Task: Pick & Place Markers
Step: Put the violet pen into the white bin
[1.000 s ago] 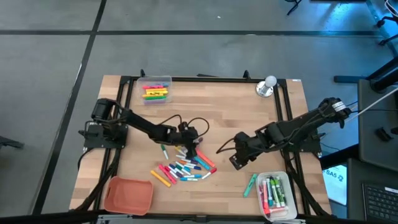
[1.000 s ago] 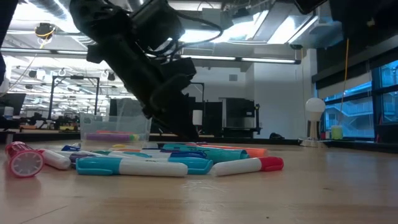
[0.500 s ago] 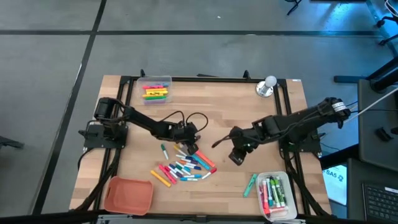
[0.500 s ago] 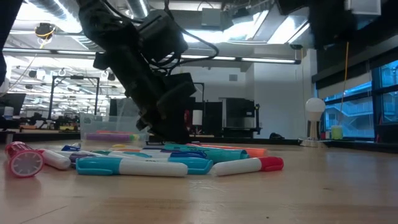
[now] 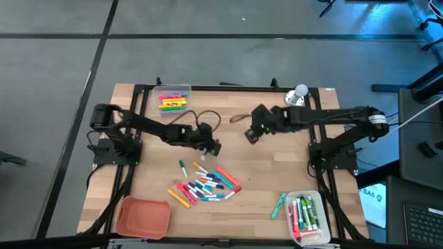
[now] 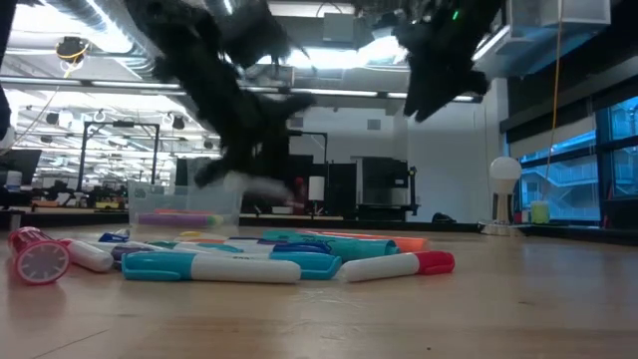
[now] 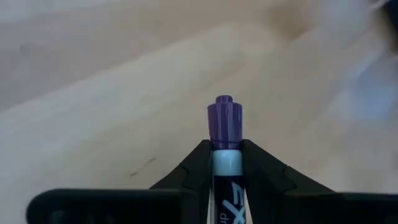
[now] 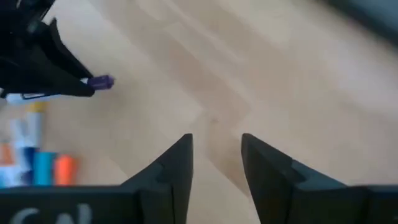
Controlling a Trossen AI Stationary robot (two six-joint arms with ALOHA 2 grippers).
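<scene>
A pile of coloured markers (image 5: 205, 184) lies on the wooden table (image 5: 277, 166) near its middle, and shows up close in the low view (image 6: 249, 261). My left gripper (image 5: 212, 147) hangs just beyond the pile's far side, shut on a white marker with a purple cap (image 7: 224, 118). My right gripper (image 5: 248, 135) hovers open over bare wood (image 8: 216, 144), to the right of the left one, holding nothing. It looks toward the purple cap (image 8: 102, 82). My left gripper pinches the marker's white barrel (image 7: 227, 169) between its two fingers, just behind the purple cap. The marker lies along the fingers, and its cap sticks out past their tips. The fingers slant downward. The marker is lifted clear of the table.
A clear bin (image 5: 173, 100) with markers stands at the far left. Another clear bin (image 5: 305, 216) with markers is at the near right, a green marker (image 5: 278, 205) beside it. A red tray (image 5: 142, 216) sits at the near left, a white light bulb on a silver base (image 5: 297, 96) at the far right.
My left gripper has risen off the pile with the purple-capped marker, gone toward the far edge and rolled about its own line. My right gripper has swung from the near right toward the far edge and the table's middle, staying open.
</scene>
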